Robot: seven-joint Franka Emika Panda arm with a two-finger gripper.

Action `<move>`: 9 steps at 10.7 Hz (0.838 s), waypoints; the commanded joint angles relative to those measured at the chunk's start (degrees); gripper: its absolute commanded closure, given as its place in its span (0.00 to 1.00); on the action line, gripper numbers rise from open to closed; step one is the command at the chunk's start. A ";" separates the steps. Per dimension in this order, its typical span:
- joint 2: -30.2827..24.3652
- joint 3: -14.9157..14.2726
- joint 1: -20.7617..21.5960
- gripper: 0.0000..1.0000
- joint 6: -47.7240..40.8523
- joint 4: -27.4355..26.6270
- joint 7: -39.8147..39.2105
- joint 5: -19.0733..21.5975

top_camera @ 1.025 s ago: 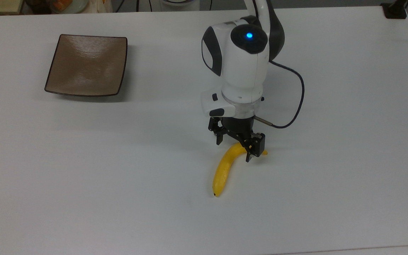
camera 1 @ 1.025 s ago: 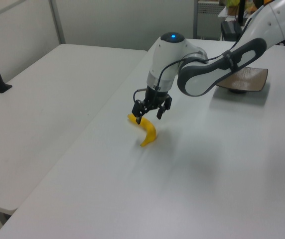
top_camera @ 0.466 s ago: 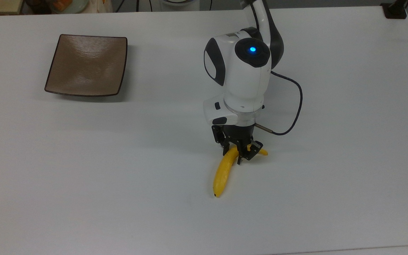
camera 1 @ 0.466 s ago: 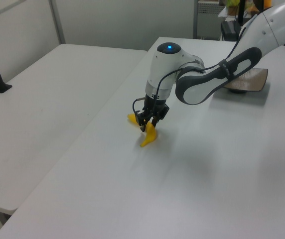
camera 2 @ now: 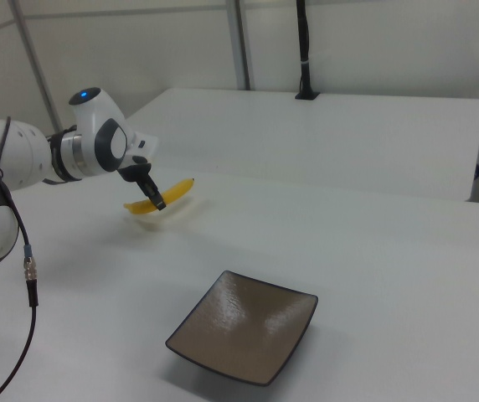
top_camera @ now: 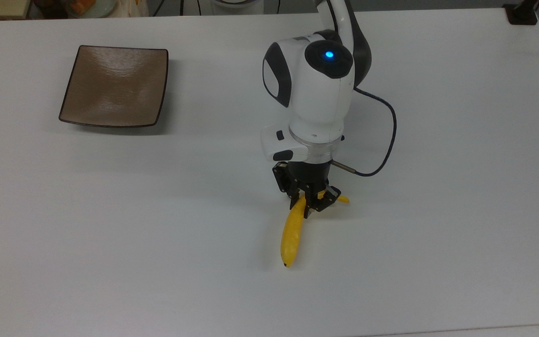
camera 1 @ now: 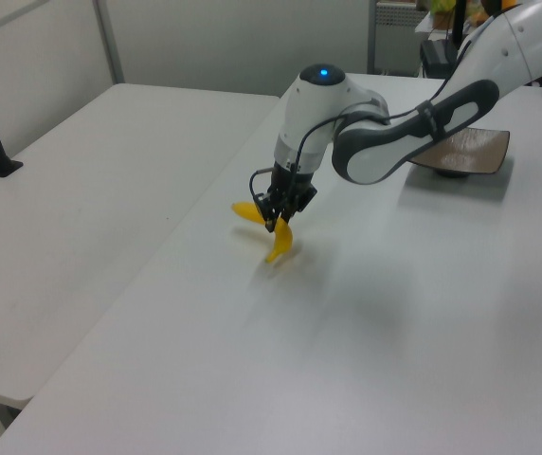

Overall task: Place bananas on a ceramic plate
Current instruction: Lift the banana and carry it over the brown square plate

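The gripper (top_camera: 308, 204) is closed on the banana (top_camera: 292, 231), its black fingers pinching the fruit near the stem end, at the bend. In the top view the long yellow body runs from the fingers toward the bottom edge of the picture, ending in the small dark tip, while the short stem pokes out on the other side of the gripper, toward the top view's right.

In the left view the banana (camera 1: 273, 234) hangs in the gripper (camera 1: 277, 216) with a faint shadow on the table (camera 1: 404, 313) just below it — it looks lifted off the surface, though only slightly. The right view agrees: the banana (camera 2: 160, 198) sits tilted in the gripper (camera 2: 154, 199), its tip end higher, with a soft shadow on the white table (camera 2: 365, 243) beneath.

The ceramic plate (top_camera: 115, 86) lies flat on the table (top_camera: 110, 234), bare, well apart from the gripper — toward the top view's upper left. In the right view the plate (camera 2: 246, 334) is nearer the camera than the gripper; in the left view the plate (camera 1: 470, 152) lies beyond it, partly behind the arm (camera 1: 413, 133). A dark cable (top_camera: 389, 135) loops from the wrist just above the gripper.
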 commanded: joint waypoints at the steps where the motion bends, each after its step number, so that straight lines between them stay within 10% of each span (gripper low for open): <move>1: -6.43 3.43 -3.07 0.92 -12.89 -1.19 -9.17 -0.39; 9: -26.55 2.04 -6.85 0.91 -34.89 -15.50 -36.43 -0.57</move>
